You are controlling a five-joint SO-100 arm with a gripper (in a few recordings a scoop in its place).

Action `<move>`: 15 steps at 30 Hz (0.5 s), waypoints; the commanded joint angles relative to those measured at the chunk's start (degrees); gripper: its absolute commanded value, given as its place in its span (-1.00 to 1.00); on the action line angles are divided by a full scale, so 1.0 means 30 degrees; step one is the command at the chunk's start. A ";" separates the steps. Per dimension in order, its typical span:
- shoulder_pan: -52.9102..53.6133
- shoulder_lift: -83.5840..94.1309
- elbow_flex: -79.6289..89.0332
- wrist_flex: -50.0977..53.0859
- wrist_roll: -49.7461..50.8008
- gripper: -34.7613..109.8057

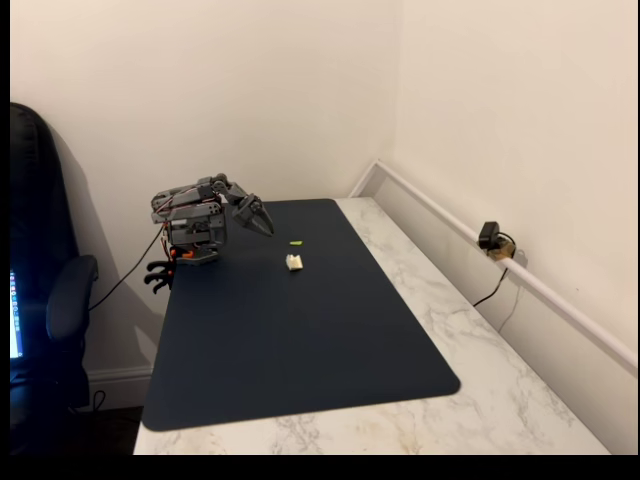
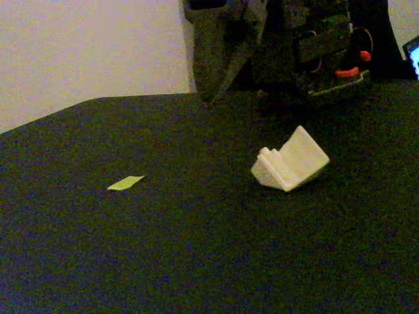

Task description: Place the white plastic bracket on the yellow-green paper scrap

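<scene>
The bracket (image 2: 289, 161) is lying nearest the lens in the low fixed view, resting on the dark mat (image 2: 196, 261) with one flat wing tilted up and a stepped block at its left end. Nothing is touching it.

The gripper (image 1: 262, 222) is hanging folded back at the arm's (image 1: 195, 222) base, its dark fingers pointing down and to the right in the high fixed view, over the mat's far left corner. They are looking drawn to a single point there, but whether a gap is left between them I cannot tell. In the low view the gripper (image 2: 219, 78) is showing as a dim tapering shape above the mat's far edge, holding nothing.

The bracket (image 1: 295, 262) is sitting near the gripper, right of it and closer to the camera in the high view, apart from the fingertips. The paper scrap (image 1: 296, 242) is lying flat just beyond the bracket, a little farther back on the mat (image 1: 300, 340), level with the gripper's tip and to its right. In the low view the scrap (image 2: 126, 183) is lying well to the left of the bracket, the two not touching.

The mat is covering a marble table (image 1: 480, 380).
</scene>
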 commanded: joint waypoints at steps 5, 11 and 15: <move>0.0322 0.0615 0.0000 -0.0059 0.0732 -0.52; 0.0996 0.0615 -0.2256 -0.0322 0.1904 -0.52; 0.1406 -0.1113 -0.5654 0.1377 0.2021 -0.52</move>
